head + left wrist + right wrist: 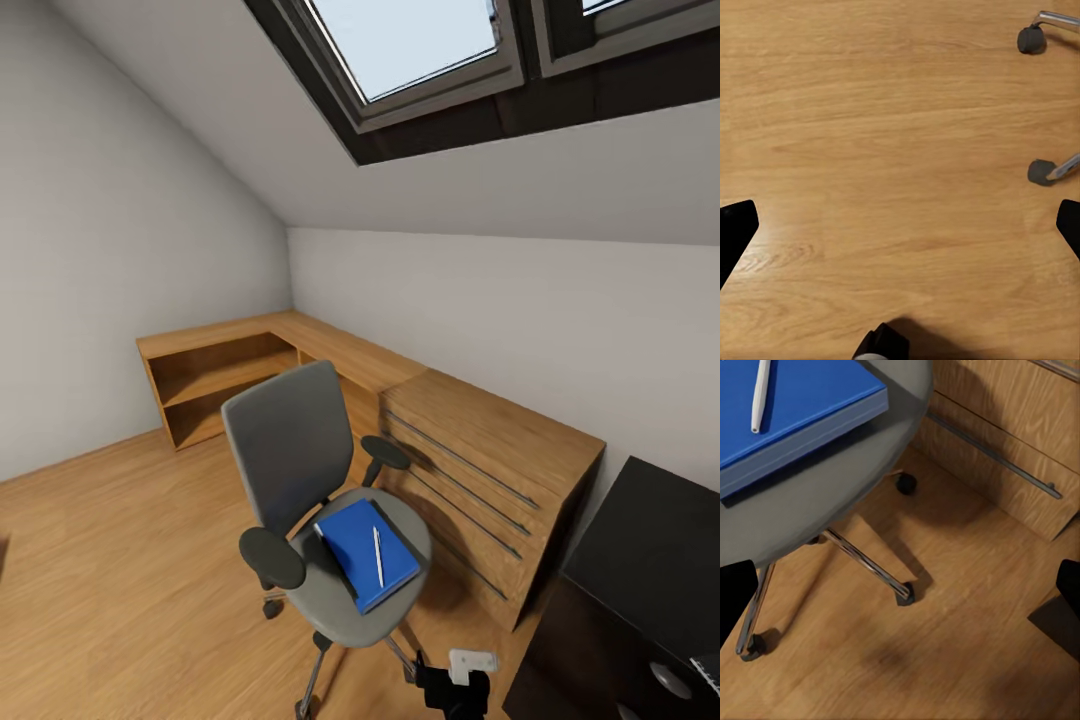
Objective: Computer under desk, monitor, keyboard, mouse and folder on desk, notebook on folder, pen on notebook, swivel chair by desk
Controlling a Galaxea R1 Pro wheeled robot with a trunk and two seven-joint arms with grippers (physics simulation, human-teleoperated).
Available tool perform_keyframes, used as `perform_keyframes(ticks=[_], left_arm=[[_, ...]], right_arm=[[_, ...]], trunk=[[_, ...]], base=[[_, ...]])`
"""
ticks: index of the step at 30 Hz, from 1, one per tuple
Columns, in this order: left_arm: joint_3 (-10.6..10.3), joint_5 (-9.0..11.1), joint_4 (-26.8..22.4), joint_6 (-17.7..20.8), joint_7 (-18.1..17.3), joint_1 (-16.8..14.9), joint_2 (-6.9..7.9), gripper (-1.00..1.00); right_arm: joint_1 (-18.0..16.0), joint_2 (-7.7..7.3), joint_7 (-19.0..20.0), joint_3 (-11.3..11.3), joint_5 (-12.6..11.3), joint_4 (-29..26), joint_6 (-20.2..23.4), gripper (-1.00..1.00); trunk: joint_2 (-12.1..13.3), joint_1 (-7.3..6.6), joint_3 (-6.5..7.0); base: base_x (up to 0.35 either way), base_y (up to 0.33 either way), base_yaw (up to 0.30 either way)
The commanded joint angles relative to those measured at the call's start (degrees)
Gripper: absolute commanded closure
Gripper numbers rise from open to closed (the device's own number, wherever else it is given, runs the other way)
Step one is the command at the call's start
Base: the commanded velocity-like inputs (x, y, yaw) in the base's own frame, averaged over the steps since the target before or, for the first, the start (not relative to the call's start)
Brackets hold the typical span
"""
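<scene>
The grey swivel chair [300, 470] stands on the wood floor in front of the wooden desk [480, 430]. On its seat lies a flat blue cover [365, 555], folder or notebook I cannot tell, with a white pen [378, 556] on top. The same blue cover [791, 412] and pen [759, 397] appear close up in the right wrist view, above the chair's chrome legs [866, 566]. My right gripper [900, 600] hangs open beside the chair base, holding nothing. My left gripper [900, 232] is open over bare floor, near two chair casters [1042, 172].
The L-shaped desk runs along the wall under a sloped ceiling, with open shelves [215, 385] at its far left end and a drawer block [470, 500] next to the chair. A black box-like unit [640, 580] stands at the right. Open floor lies left of the chair.
</scene>
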Motion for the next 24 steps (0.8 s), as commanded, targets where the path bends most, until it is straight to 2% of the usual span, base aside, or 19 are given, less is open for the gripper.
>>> perform_keyframes(ticks=[1, 14, 18, 20, 24], left_arm=[[-0.19, 0.55, 0.0, -0.12, 0.08, -0.02, 0.05, -1.0], [-0.03, 0.63, 0.02, 0.02, 0.08, -0.02, 0.23, -1.0], [0.27, 0.73, 0.02, -0.05, 0.25, -0.02, 0.48, -1.0], [0.33, 0.74, 0.0, -0.13, 0.27, -0.02, 0.51, -1.0], [0.4, 0.75, -0.04, -0.28, 0.28, -0.02, 0.52, -1.0]], right_arm=[[-0.06, 0.0, -0.19, -0.04, 0.04, 0.1, -0.22, -1.0], [-0.06, 0.07, -0.32, 0.03, 0.01, -0.14, -0.2, -1.0], [-0.11, 0.18, -0.51, 0.19, 0.05, -1.61, 1.06, -1.0], [-0.13, 0.17, -0.56, 0.21, 0.07, -3.71, 3.48, -1.0], [-0.17, 0.06, -0.6, 0.22, 0.09, -9.36, 11.69, -1.0]], trunk=[[-0.04, 0.0, -0.06], [-0.04, 0.0, -0.06], [-0.04, 0.0, -0.06], [-0.04, 0.0, -0.06], [-0.04, 0.0, -0.06]], base=[[0.082, 0.031, 0.001], [0.261, 0.135, 0.0], [0.089, 0.032, 0.0], [0.024, 0.009, 0.0], [0.01, 0.004, 0.0]])
